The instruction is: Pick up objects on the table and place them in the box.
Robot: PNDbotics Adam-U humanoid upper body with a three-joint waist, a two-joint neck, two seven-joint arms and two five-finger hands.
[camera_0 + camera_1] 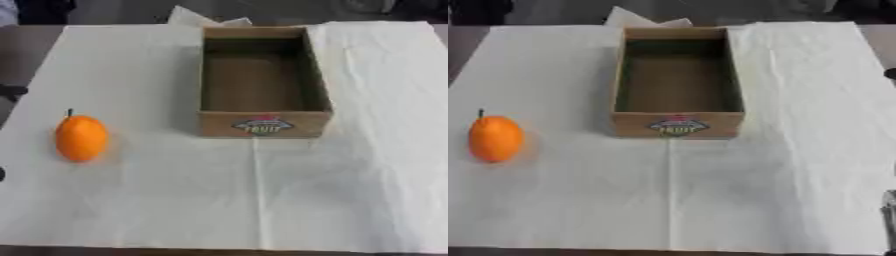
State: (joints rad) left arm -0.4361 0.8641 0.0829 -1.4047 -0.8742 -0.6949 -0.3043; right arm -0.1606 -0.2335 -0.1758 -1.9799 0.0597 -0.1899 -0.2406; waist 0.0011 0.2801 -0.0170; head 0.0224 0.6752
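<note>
1. On the white cloth (262, 200) spread over the table, the left eye view shows a smooth orange fruit with a short dark stem (81, 137), standing alone at the left, well apart from the open brown cardboard box with a "FRUIT" label on its near wall (264, 123). The box looks empty inside. Only the left hand's dark fingertips show in this view, spread apart at the left edge, so whether the right hand is released, clenched or grasping anything cannot be told.

2. At the same moment, the right eye view puts the orange fruit near the left edge and the box a little left of centre. A thin pale-grey sliver (889, 210) at the lower right edge may be part of the robot, but it is too small to say.

3. Judging from the task, the step in hand is the first pick. Since the fruit lies on the robot's left, the left hand seems the natural one to reach, coming in from the left around the rounded body and closing round its widest part. The smooth skin may slip or roll if nudged from one side.

4. Nothing stands between fruit and box. Crumpled white paper (206, 19) sits behind the box's far wall, out of the way. The near wall is what the carried fruit must clear before it is lowered.
</note>
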